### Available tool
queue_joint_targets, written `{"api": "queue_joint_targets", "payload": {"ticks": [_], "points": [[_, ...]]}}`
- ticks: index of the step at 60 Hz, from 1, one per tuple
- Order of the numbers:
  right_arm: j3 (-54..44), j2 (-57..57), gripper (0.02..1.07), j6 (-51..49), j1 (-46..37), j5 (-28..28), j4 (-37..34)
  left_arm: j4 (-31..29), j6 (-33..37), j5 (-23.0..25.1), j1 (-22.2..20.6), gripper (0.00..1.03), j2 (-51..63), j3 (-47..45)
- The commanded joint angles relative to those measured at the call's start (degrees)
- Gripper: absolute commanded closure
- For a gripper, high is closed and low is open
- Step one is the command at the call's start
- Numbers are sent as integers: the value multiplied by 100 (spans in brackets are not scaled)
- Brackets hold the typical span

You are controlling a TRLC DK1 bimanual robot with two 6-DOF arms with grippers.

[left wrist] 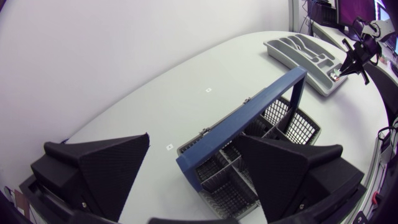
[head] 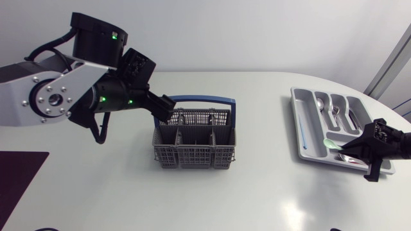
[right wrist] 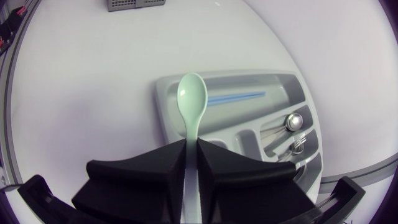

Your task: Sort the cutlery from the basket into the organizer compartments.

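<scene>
Right claw: my right gripper (right wrist: 191, 146) is clamped on the handle of the pale green spoon (right wrist: 191, 93), one finger on each side.
Spoon axis: it runs straight out ahead of my fingers with the bowl leading, crosswise to the long slots of the organizer (right wrist: 163, 118).
Key relation: the organizer lies under and ahead of the right claw. The bowl hangs over its outer long slot, near that slot's end wall. I judge the spoon is already in line with the crosswise front compartment, and only has to be moved back a little and lowered before I let go.
Nearer arm: the right one, which is right at the organizer. My left arm is well apart from it.
Organizer contents: a thin blue stick (right wrist: 236, 98) lies lengthways in the long slot ahead of the claw. In the shorter slots off to one side are a metal spoon (right wrist: 292, 121) and what looks like a fork (right wrist: 297, 145).
Left claw: my left gripper (left wrist: 193, 140) is spread wide and holds nothing.
Basket: the basket (head: 192, 156) sits just ahead of and below the left claw, with its blue handle (left wrist: 242, 124) crossing the gap between my fingers.
Basket contents: I see no cutlery in the cells that show, though some cells are hidden behind my fingers.
</scene>
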Motion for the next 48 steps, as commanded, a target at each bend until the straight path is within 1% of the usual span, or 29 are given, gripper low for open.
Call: {"api": "queue_joint_targets", "payload": {"ticks": [1, 13, 24, 30, 35, 40, 45, 47, 48], "points": [[423, 468, 99, -500, -277, 86, -169, 147, 92, -109, 43, 4, -147, -290], [1170, 1338, 99, -807, -629, 315, -318, 305, 180, -241, 122, 4, -174, -457], [1416, 1760, 99, -957, -708, 552, -265, 305, 188, -329, 139, 4, -270, -518], [1381, 1909, 99, -965, -699, 745, 78, 305, 232, -443, 157, 4, -305, -580], [1354, 2076, 98, -957, -682, 877, 394, 305, 241, -443, 210, 4, -341, -632], [1381, 2199, 98, -930, -673, 974, 579, 305, 250, -443, 245, 4, -411, -703], [1416, 2252, 98, -913, -673, 1009, 614, 296, 276, -443, 289, 4, -464, -738], [1416, 2252, 95, -895, -673, 1009, 605, 296, 294, -443, 315, 4, -481, -747], [1416, 2243, 91, -886, -673, 1009, 614, 288, 294, -443, 333, 4, -490, -747]]}}
